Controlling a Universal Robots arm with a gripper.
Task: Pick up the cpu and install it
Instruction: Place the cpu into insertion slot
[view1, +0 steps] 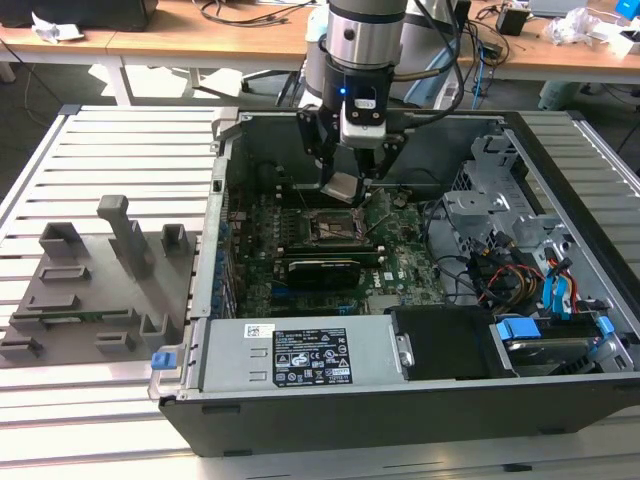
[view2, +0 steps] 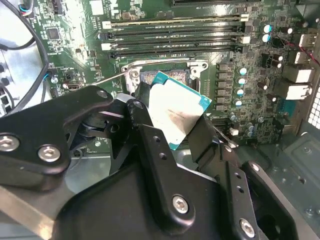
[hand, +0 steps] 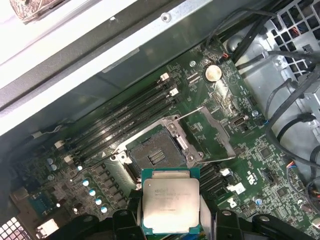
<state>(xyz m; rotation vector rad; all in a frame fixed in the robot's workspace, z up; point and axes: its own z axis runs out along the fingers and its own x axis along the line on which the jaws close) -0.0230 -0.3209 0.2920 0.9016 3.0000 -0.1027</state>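
The cpu (view1: 340, 186), a flat square chip with a silver top and a green rim, is pinched by its edges in my gripper (view1: 346, 178). It hangs tilted a little above the motherboard inside the open computer case (view1: 400, 420). The black socket (view1: 328, 228) lies open just below and in front of it, its metal load plate (hand: 215, 132) folded back. In both wrist views the cpu (view2: 177, 112) (hand: 170, 200) sits between two black fingers (view2: 207, 135) (hand: 225, 220), beside the bare socket (view2: 150, 75) (hand: 155, 155). The chip touches nothing but the fingers.
Memory slots (hand: 125, 122) run beside the socket. A drive cage with coloured cables (view1: 520, 260) fills the case on the exterior view's right, and a power supply (view1: 300, 355) lies along the near wall. A grey fixture plate (view1: 100, 280) sits on the slatted table (view1: 120, 130).
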